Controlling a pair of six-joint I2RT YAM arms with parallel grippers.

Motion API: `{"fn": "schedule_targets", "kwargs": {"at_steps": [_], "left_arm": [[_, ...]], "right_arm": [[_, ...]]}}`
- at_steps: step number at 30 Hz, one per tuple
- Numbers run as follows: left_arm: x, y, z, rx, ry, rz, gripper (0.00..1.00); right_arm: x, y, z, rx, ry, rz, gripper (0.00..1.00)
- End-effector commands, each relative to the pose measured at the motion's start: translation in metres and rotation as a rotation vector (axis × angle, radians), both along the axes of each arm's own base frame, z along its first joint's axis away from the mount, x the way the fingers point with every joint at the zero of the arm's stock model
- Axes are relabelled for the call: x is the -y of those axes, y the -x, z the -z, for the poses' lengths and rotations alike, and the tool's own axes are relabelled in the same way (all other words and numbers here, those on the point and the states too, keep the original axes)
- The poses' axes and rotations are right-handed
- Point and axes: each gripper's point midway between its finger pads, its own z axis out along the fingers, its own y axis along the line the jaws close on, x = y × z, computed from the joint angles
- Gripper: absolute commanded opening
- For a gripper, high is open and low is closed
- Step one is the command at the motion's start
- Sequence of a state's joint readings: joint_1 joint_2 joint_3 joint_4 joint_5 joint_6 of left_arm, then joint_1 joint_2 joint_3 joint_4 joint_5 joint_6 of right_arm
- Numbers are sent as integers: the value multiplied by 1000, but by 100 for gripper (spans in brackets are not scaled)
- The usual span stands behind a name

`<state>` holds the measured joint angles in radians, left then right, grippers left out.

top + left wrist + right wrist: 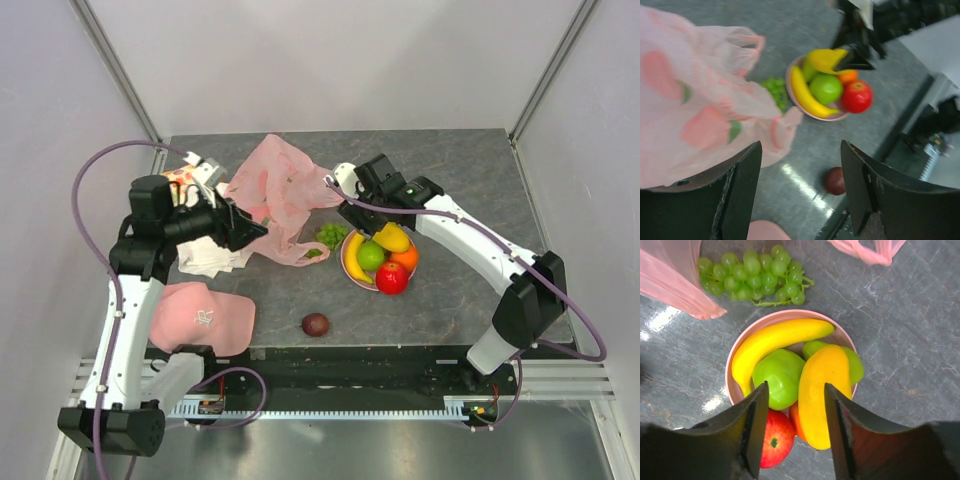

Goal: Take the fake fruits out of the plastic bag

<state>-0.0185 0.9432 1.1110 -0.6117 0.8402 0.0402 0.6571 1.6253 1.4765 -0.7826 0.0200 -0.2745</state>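
Observation:
The pale-pink plastic bag point(275, 185) lies crumpled at the back middle of the table, with printed patches showing through it. My left gripper point(245, 228) hovers at its left edge, open and holding nothing point(801, 150). A pink plate point(730, 372) carries a banana point(775, 340), a green apple point(782, 377), a yellow mango point(825, 390), a red apple point(775, 437) and an orange point(405, 258). My right gripper point(795, 390) stands open just above the plate, its fingers clear of the mango. Green grapes point(330, 235) lie between bag and plate. A dark plum point(316, 324) sits alone near the front edge.
A pink baseball cap with a logo point(200, 315) lies at the front left. White cloth point(210, 258) and a fruit-printed cloth point(185, 180) sit under my left arm. Grey walls enclose the table on three sides.

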Motion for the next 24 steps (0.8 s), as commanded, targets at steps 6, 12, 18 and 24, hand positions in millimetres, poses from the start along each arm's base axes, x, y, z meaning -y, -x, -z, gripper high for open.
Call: {"fn": "schedule_targets", "kwargs": {"at_steps": [6,12,18,24], "left_arm": [[72,-17,-11,-35,-51,250,78],[130,-65,32,-58,-274,318,87],[149,-88,111,-260,-513,385,89],[134,-104,154,-253,-667,378,89]], "right_arm": [[41,-21,-103,229,-137,158,64],[105,-54,-136,304,-201,378,80],[169,-78,-153,325,-284,575,92],[176,-71,-160,333,-319,576,93]]}}
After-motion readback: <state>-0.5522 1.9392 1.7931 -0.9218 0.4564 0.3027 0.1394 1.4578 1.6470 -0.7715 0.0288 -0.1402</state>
